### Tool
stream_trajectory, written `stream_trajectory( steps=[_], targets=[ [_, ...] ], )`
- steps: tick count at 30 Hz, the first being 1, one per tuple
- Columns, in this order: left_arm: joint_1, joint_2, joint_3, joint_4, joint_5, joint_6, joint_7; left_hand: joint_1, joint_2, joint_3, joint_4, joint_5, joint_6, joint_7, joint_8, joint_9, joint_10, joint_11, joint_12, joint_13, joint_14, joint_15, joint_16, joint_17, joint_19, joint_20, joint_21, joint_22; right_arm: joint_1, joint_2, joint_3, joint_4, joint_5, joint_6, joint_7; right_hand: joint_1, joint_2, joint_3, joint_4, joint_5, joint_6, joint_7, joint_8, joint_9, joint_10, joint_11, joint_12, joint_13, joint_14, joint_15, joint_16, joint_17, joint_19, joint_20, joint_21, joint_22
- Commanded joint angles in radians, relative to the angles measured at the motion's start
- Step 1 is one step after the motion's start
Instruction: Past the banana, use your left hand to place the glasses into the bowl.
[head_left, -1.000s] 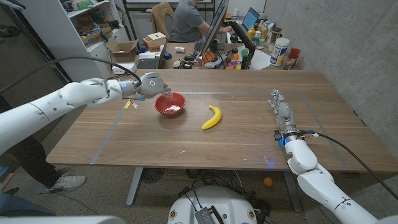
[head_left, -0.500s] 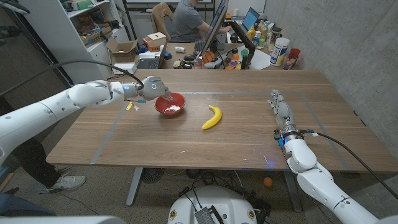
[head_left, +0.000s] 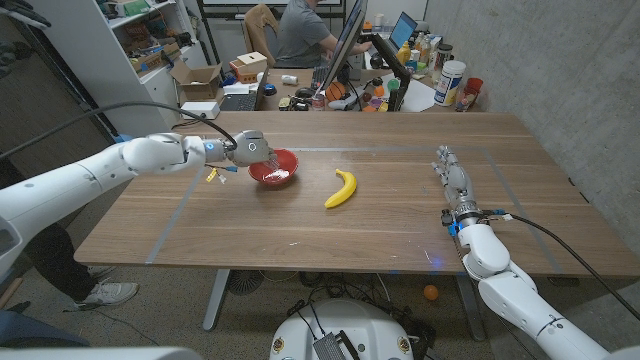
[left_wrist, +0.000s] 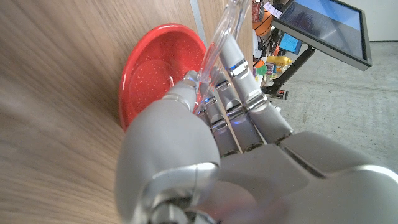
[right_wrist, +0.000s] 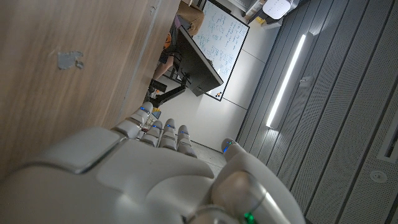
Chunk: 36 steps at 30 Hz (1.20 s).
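The left hand (head_left: 250, 148) pinches the clear glasses (left_wrist: 219, 38) right at the near rim of the red bowl (head_left: 274, 167), left of the banana (head_left: 342, 187). Now it should go a bit more over the bowl, get low, then let go softly. The right hand (head_left: 452, 175) holds nothing, fingers straight.

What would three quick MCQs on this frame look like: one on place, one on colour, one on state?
1. Where does the yellow banana lie?
A. In the bowl
B. On the wooden table, toward the robot's right of the bowl
C. In the right robot hand

2. What colour is the round bowl?
A. Blue
B. Red
C. White

3. What does the left robot hand hold?
A. Clear plastic glasses
B. The banana
C. Nothing

Key: B, it lies on bare wood beside the bowl; B, both views show red; A, the clear frame juts from its fingers.
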Motion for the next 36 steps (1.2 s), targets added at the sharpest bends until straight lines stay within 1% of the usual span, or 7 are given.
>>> stream_trajectory(
  steps=[1,13,18,23,27,32,36],
  targets=[
    [-0.031,-0.004,0.058,0.019,0.053,0.011,0.011,0.005,0.011,0.044,0.039,0.006,0.032,0.02,0.0,0.002,0.009,-0.015,-0.002,0.004,0.055,-0.154,-0.003,0.005,-0.009,-0.046,0.004,0.005,-0.004,0.003,0.002,0.009,0.005,0.008,-0.004,0.001,0.049,0.006,-0.002,0.007,0.002,0.007,-0.002,0.002,0.005,0.003,-0.004,0.005,0.002,-0.008,-0.002,-0.001,-0.001,-0.069,0.003,0.003],
    [-0.044,-0.022,0.093,0.052,0.093,0.047,0.009,0.008,0.007,0.046,0.032,0.006,0.019,0.011,-0.009,0.003,-0.004,-0.017,-0.012,0.008,0.046,-0.154,-0.007,0.005,-0.022,-0.049,0.004,0.005,-0.013,0.002,0.005,0.0,0.004,0.001,-0.015,0.001,0.049,0.006,-0.002,0.007,0.001,0.007,-0.002,0.002,0.005,0.005,-0.004,0.005,0.002,-0.008,-0.002,-0.001,-0.001,-0.068,0.003,0.003],
    [-0.048,-0.031,0.106,0.057,0.108,0.07,-0.011,-0.001,-0.001,0.047,0.031,0.004,-0.042,-0.002,-0.041,0.004,-0.049,-0.015,-0.039,0.014,-0.001,-0.151,-0.024,0.002,-0.052,-0.044,0.001,0.004,-0.021,-0.001,0.009,-0.01,-0.001,0.0,-0.022,0.001,0.049,0.006,-0.002,0.007,0.001,0.008,-0.002,0.002,0.004,0.005,-0.004,0.005,0.003,-0.007,-0.001,-0.001,-0.001,-0.068,0.003,0.003],
    [-0.041,-0.036,0.111,0.051,0.117,0.108,-0.031,-0.064,-0.021,0.035,0.058,0.005,-0.12,-0.005,-0.085,0.003,-0.113,-0.004,-0.082,0.021,-0.084,-0.143,-0.035,0.001,-0.118,-0.005,-0.022,-0.004,-0.025,-0.004,0.012,-0.019,-0.004,-0.004,-0.027,0.001,0.049,0.006,-0.003,0.007,0.002,0.008,-0.001,0.002,0.005,0.003,-0.004,0.005,0.003,-0.008,-0.001,-0.001,-0.001,-0.068,0.003,0.003],
    [-0.03,-0.036,0.109,0.046,0.118,0.144,-0.038,-0.131,-0.041,0.015,0.086,0.009,-0.177,-0.005,-0.121,0.001,-0.17,0.015,-0.116,0.02,-0.154,-0.134,-0.038,0.002,-0.131,0.024,-0.035,-0.007,-0.026,-0.003,0.012,-0.02,-0.004,-0.003,-0.026,0.001,0.049,0.006,-0.003,0.007,0.002,0.008,-0.001,0.002,0.005,0.004,-0.004,0.005,0.003,-0.008,-0.001,-0.001,-0.001,-0.068,0.003,0.003],
    [-0.016,-0.034,0.098,0.034,0.091,0.159,-0.055,-0.197,-0.048,-0.006,0.124,0.017,-0.237,0.013,-0.153,0.0,-0.209,0.033,-0.139,0.021,-0.185,-0.132,-0.029,0.008,-0.12,0.035,-0.046,-0.01,-0.023,-0.001,0.01,-0.017,-0.004,-0.003,-0.023,0.001,0.048,0.006,-0.003,0.007,0.003,0.008,-0.001,0.002,0.005,0.004,-0.003,0.005,0.004,-0.008,-0.001,-0.001,-0.001,-0.068,0.003,0.003],
    [-0.005,-0.033,0.09,0.023,0.075,0.167,-0.069,-0.259,-0.07,-0.032,0.157,0.021,-0.26,0.011,-0.166,-0.002,-0.218,0.041,-0.146,0.018,-0.202,-0.13,-0.025,0.01,-0.094,0.036,-0.051,-0.011,-0.019,0.001,0.008,-0.014,-0.004,-0.002,-0.022,0.001,0.048,0.006,-0.003,0.007,0.004,0.008,-0.001,0.002,0.005,0.004,-0.004,0.005,0.003,-0.008,-0.002,-0.001,-0.001,-0.068,0.003,0.003]
  ],
)
